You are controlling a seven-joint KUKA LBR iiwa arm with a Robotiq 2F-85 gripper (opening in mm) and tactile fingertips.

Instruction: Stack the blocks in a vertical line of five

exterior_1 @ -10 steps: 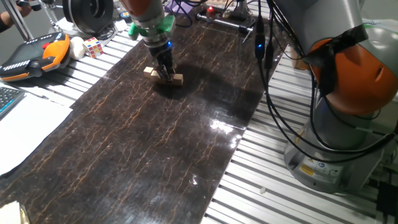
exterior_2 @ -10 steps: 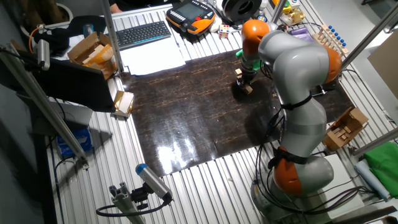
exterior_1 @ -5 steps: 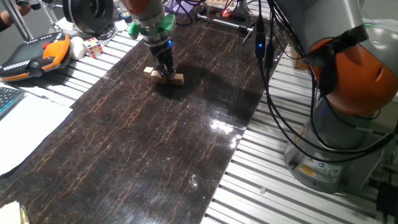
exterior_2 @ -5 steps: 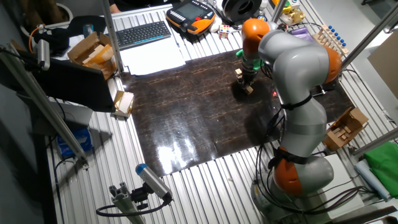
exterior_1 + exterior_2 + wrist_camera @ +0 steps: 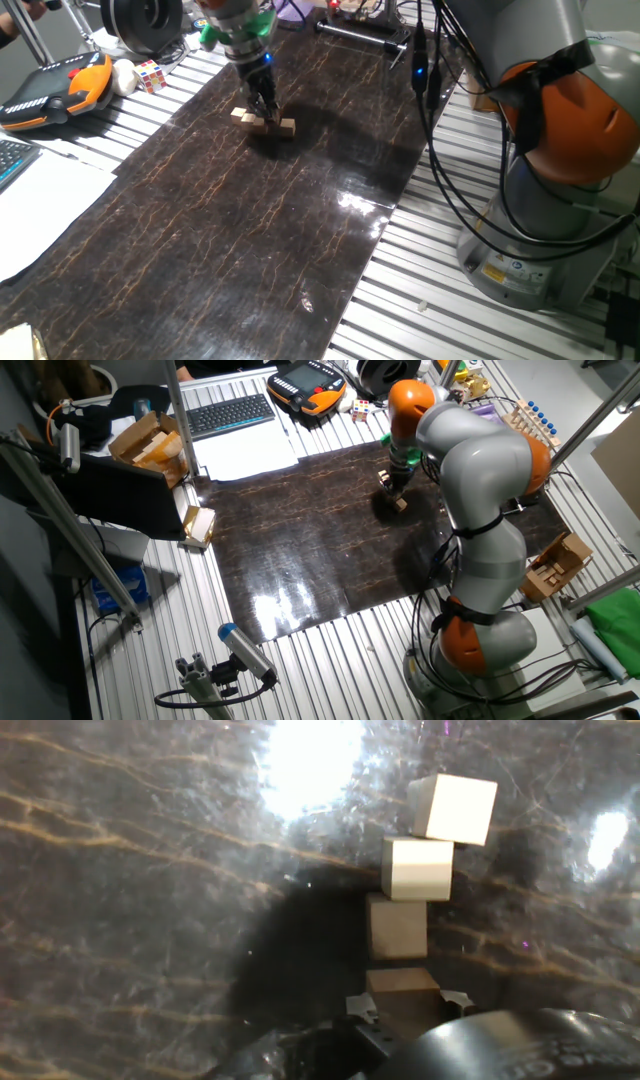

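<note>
Several light-tan blocks lie flat in a rough line on the dark mat (image 5: 250, 230). In the hand view the line runs from the far block (image 5: 452, 808) through two more blocks (image 5: 417, 867) (image 5: 396, 925) to the nearest block (image 5: 402, 992). My gripper (image 5: 408, 1005) is closed on that nearest block, and its fingertips (image 5: 360, 1008) grip the block. From the side, the gripper (image 5: 264, 108) hangs over the middle of the row, with end blocks (image 5: 240, 115) (image 5: 287, 126) showing. The other fixed view shows the blocks (image 5: 398, 503) under the gripper (image 5: 392, 484).
A Rubik's cube (image 5: 150, 75) and an orange teach pendant (image 5: 55, 90) sit off the mat at the back left. White paper (image 5: 40, 200) lies left of the mat. Cables (image 5: 430, 100) hang along the right edge by the arm's base (image 5: 540, 240).
My gripper has risen a little straight up from the row. The blocks on the mat have stayed where they were.
</note>
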